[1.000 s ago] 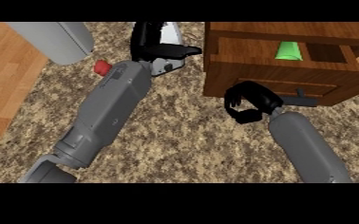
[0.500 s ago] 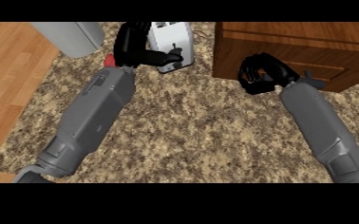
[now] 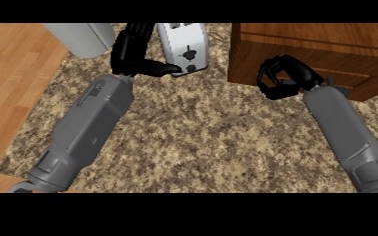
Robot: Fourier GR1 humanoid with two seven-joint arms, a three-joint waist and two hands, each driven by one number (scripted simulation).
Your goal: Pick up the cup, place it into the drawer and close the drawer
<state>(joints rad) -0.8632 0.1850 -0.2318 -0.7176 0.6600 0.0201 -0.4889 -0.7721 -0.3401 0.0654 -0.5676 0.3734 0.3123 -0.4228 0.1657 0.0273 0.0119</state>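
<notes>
The wooden drawer unit (image 3: 325,45) stands at the upper right, and its drawer front sits flush with the cabinet. No cup shows anywhere in the head view. My right hand (image 3: 284,77) has its fingers curled and rests against the lower drawer front, with nothing held. My left hand (image 3: 133,50) is at the upper middle with its fingers straight up. Its thumb points toward a white toaster (image 3: 184,47).
The toaster stands just right of my left hand. A grey rounded container (image 3: 85,37) sits at the upper left. The speckled stone counter (image 3: 199,130) spreads between my forearms. A wooden surface (image 3: 22,80) runs along the left edge.
The drawer stood open with a green cup inside; it is now pushed in and the cup is hidden. My right hand moved up with the drawer front.
</notes>
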